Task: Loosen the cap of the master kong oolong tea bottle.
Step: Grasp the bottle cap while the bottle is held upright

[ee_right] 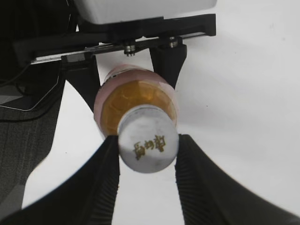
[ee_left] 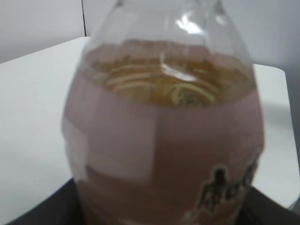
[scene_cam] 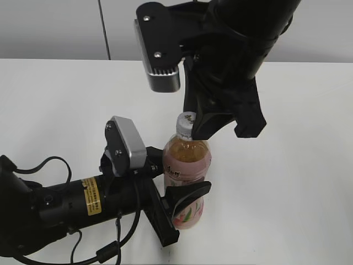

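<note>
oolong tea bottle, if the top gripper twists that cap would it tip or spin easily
Probably not. The left gripper clamps the bottle low on its label, so it should resist spinning. It looks nearly full of tea, so likely heavy and steady. The right gripper pinches the cap; the smooth plastic might still slip slightly.

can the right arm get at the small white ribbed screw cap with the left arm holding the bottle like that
Probably yes: the right hand already straddles the small white ribbed screw cap from above, while the left hand grips the tall clear amber tea bottle low on its label, leaving the top free.
</note>
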Robot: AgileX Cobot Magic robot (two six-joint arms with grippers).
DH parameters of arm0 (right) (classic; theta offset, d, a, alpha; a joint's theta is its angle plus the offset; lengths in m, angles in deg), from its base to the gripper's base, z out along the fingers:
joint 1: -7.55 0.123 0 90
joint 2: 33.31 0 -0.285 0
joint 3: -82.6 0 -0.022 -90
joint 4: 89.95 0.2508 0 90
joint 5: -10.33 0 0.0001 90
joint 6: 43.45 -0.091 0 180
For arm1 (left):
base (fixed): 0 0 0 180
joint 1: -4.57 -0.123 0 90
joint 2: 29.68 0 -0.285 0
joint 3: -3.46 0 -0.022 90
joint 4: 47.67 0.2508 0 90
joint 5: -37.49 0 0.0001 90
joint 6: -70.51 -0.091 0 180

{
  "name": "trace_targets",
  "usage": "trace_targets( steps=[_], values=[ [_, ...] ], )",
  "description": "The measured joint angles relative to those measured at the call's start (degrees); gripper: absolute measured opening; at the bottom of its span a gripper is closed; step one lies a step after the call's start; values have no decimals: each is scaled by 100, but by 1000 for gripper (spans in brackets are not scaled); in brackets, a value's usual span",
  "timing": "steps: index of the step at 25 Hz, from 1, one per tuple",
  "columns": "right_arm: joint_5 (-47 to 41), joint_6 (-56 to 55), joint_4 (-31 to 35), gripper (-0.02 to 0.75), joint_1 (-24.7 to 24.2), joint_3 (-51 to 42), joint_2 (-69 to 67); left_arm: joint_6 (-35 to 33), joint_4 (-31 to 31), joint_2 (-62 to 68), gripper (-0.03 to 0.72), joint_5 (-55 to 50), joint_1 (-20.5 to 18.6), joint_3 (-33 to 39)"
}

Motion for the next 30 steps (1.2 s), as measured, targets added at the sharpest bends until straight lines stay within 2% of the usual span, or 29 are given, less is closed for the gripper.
trace_targets(
  steps=[2, 6, 9, 12, 17, 20, 24, 30],
  values=[
    [-5, -274, 25, 298, 0, 0, 0, 5, 0, 0, 385, 0, 0, 0],
    [-5, -870, 319, 470, 0, 37, 0, 23, -12, 0, 385, 0, 0, 0],
    [-22, -1459, 363, 523, 0, 147, 27, 29, -17, 0, 385, 0, 0, 0],
    [-65, -2492, 375, 536, 0, 268, 129, 33, -17, 0, 385, 0, 0, 0],
    [-98, -5732, 379, 536, 0, 396, 205, 33, -19, 0, 385, 0, 0, 0],
    [-104, -7278, 340, 530, 0, 396, 205, 33, -19, 0, 385, 0, 0, 0],
    [-104, -8160, 335, 498, 0, 396, 198, 33, -19, 0, 385, 0, 0, 0],
    [-106, -8477, 300, 471, 0, 398, -105, 33, -24, 0, 385, 0, 0, 0]
  ],
)
